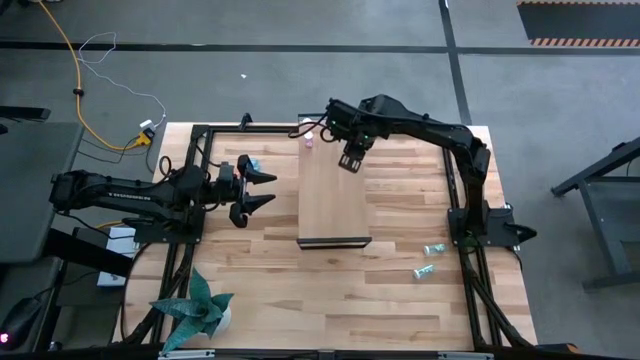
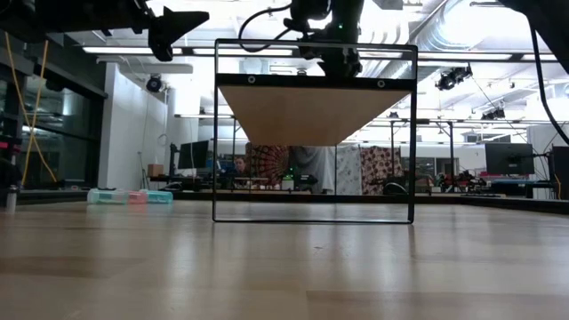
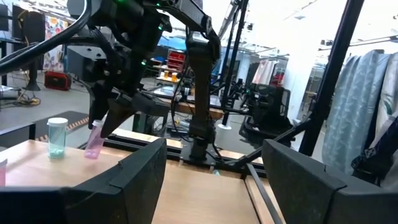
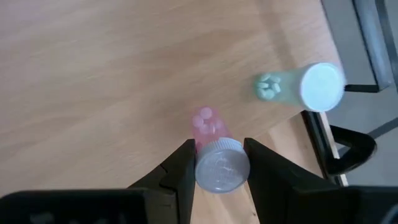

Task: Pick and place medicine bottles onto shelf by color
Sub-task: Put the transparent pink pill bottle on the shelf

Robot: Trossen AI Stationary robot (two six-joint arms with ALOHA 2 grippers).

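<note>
Overhead, the shelf (image 1: 334,195) runs lengthwise down the middle of the desk (image 1: 400,300). The right gripper (image 1: 351,158) hangs over the shelf's far end, its arm reaching in from the right post. A pink bottle (image 1: 309,142) stands at the shelf's far left corner. Two teal bottles (image 1: 430,260) lie on the desk near the right post. The left gripper (image 1: 262,190) waits left of the shelf, fingers spread and empty, with a blue-capped vial (image 1: 253,163) just beside it.

Level across the desk, the shelf (image 2: 313,111) sits raised on a dark frame, the right gripper (image 2: 342,60) above it.

From the left wrist, a teal vial (image 3: 56,137) stands upright on the shelf near the pink vial (image 3: 94,144) in the right gripper (image 3: 102,127).

From the right wrist, the fingers clamp a white-capped pink bottle (image 4: 214,155) holding pink pills, above the wood; a green bottle (image 4: 298,86) with pale pills stands nearby.
</note>
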